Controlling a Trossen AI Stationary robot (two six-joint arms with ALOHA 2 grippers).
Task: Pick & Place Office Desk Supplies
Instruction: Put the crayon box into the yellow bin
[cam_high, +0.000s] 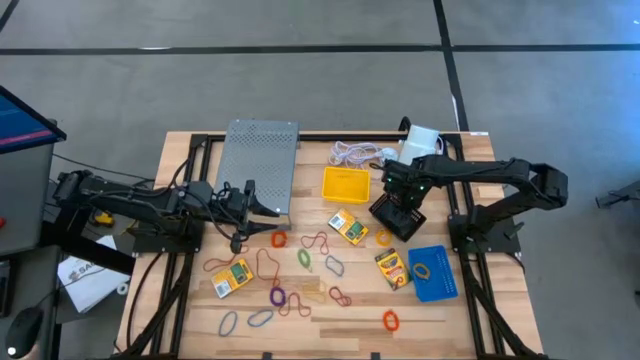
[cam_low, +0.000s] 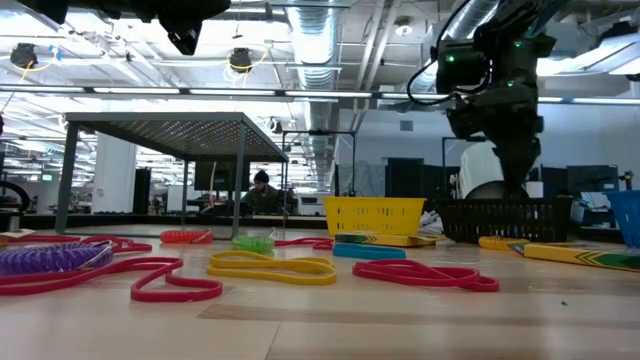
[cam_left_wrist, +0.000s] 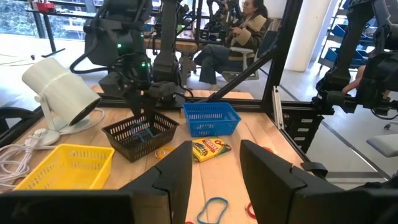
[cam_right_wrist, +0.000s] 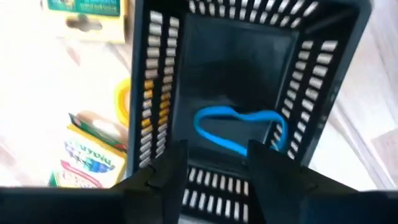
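Note:
My right gripper (cam_high: 400, 205) hangs open over the black mesh tray (cam_high: 398, 216), its fingers (cam_right_wrist: 166, 169) pointing down into it. A blue rubber band (cam_right_wrist: 239, 129) lies on the tray's floor just beyond the fingertips. The yellow tray (cam_high: 346, 183) and the blue tray (cam_high: 433, 272), which holds a yellow band, stand on the table. Crayon boxes (cam_high: 232, 277) (cam_high: 348, 226) (cam_high: 392, 268) lie flat. Several coloured bands (cam_high: 300, 258) are scattered over the near half. My left gripper (cam_high: 262, 208) is open, above the table beside the grey stand.
A grey perforated stand (cam_high: 258, 160) occupies the far left of the table. A coiled white cord (cam_high: 350, 152) and a white cylinder (cam_high: 420, 140) lie at the far edge. A yellow band (cam_high: 384, 237) lies beside the black tray. Bare wood shows at the near right corner.

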